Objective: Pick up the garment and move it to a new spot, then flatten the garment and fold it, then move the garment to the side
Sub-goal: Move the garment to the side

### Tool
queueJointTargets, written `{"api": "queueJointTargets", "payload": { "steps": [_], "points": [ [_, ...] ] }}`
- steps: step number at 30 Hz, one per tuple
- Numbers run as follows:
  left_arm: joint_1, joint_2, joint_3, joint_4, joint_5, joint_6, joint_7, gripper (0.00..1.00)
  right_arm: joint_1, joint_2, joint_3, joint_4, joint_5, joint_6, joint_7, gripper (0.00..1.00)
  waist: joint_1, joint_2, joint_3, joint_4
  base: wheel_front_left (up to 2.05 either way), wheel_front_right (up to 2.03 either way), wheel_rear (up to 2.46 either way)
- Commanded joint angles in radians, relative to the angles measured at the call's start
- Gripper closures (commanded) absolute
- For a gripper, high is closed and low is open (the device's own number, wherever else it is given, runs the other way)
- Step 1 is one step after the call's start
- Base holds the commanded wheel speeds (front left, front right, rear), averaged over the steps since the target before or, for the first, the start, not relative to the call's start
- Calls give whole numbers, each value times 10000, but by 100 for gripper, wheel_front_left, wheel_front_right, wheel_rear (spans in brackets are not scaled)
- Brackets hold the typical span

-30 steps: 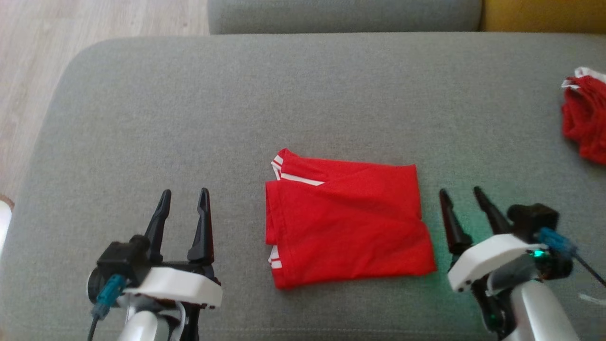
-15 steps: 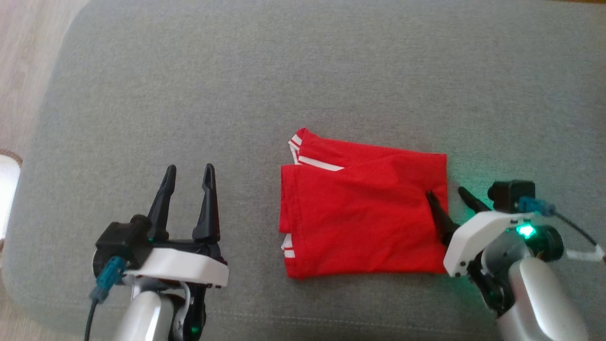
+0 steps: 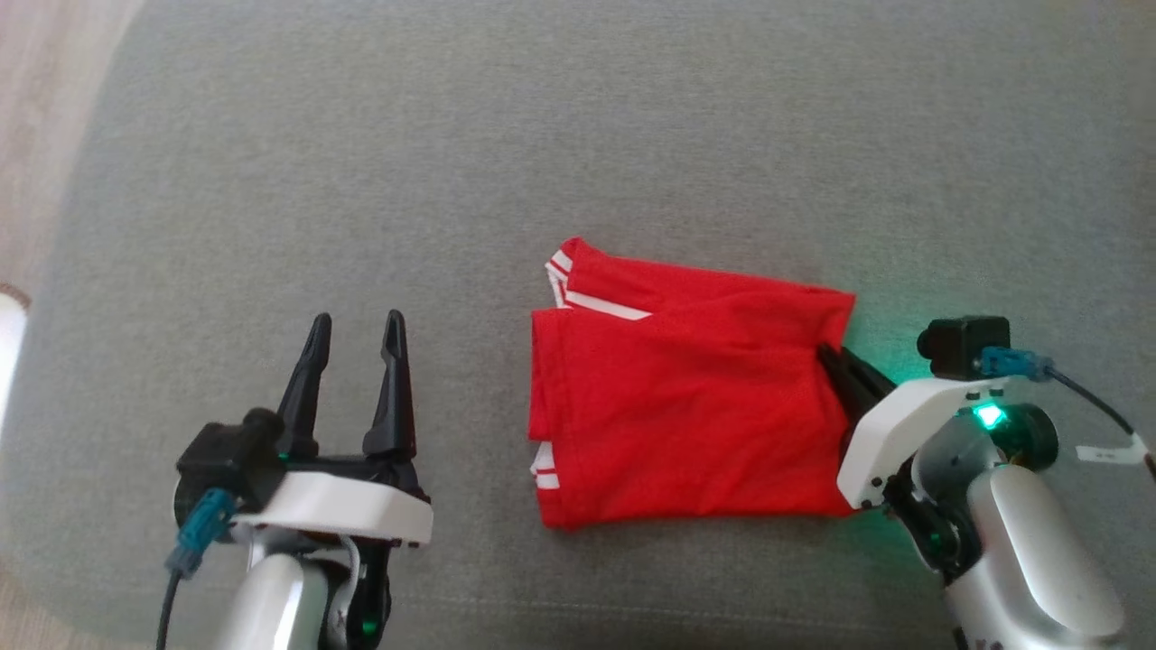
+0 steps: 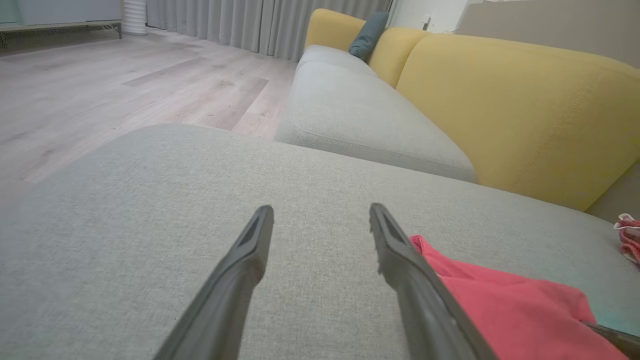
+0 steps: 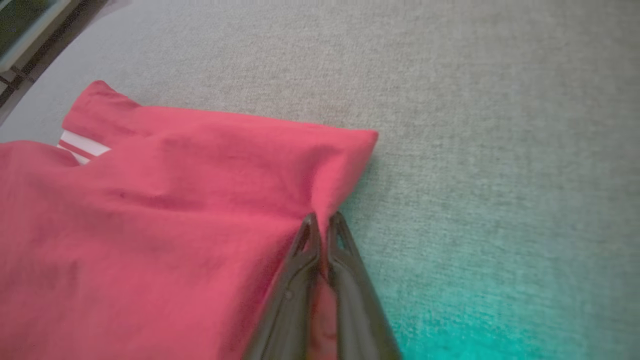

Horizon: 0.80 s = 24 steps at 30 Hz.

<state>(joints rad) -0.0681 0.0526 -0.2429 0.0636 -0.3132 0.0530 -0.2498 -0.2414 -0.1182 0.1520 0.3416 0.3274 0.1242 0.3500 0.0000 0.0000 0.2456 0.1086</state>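
Observation:
The garment [image 3: 686,397] is a red piece with white stripes, folded into a rough rectangle on the grey cushion [image 3: 452,162]. My right gripper [image 3: 829,354] is shut on its right edge, and the cloth puckers where the fingers pinch it. The right wrist view shows the garment [image 5: 175,215] with my right gripper [image 5: 322,220] clamped on the edge, cloth between the fingers. My left gripper [image 3: 355,323] stands open to the left of the garment, apart from it. In the left wrist view my left gripper [image 4: 320,212] is open over bare cushion, the garment [image 4: 505,310] to its right.
A yellow sofa back [image 4: 510,100] and a second grey seat cushion [image 4: 360,120] lie beyond. Another red cloth [image 4: 629,237] sits at the far right edge. Wooden floor [image 3: 45,108] borders the cushion on the left.
My right gripper moved in onto the garment's right edge and shut on it. The head camera tilted down, so the whole picture shifted. The left gripper stayed open in place.

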Motion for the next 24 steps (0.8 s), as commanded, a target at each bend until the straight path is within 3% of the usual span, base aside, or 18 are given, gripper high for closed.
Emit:
{"api": "queueJointTargets", "payload": {
  "steps": [1, 9, 15, 24],
  "points": [
    [-410, -22, 384, -392, 109, -17, -120, 0, -320, -198, 131, -264, 28, 65, -240, 100, 0, 0, 46, -281, 0, 0, 0],
    [-503, -23, 435, -503, 459, -174, -120, 0, -706, -689, -283, -833, -85, 65, -694, 100, 0, 0, 222, -1398, 0, 0, 0],
    [-711, 53, 388, -549, 841, -367, -120, 0, -1192, -1177, -539, -1451, -237, 65, -601, 100, 0, 0, 592, -3001, 0, 0, 0],
    [-1174, 271, 194, -462, 1136, -478, -88, 0, -1708, -1051, -595, -1474, -277, 65, -785, 100, 0, 0, 1095, -4364, 0, 0, 0]
  ]
}}
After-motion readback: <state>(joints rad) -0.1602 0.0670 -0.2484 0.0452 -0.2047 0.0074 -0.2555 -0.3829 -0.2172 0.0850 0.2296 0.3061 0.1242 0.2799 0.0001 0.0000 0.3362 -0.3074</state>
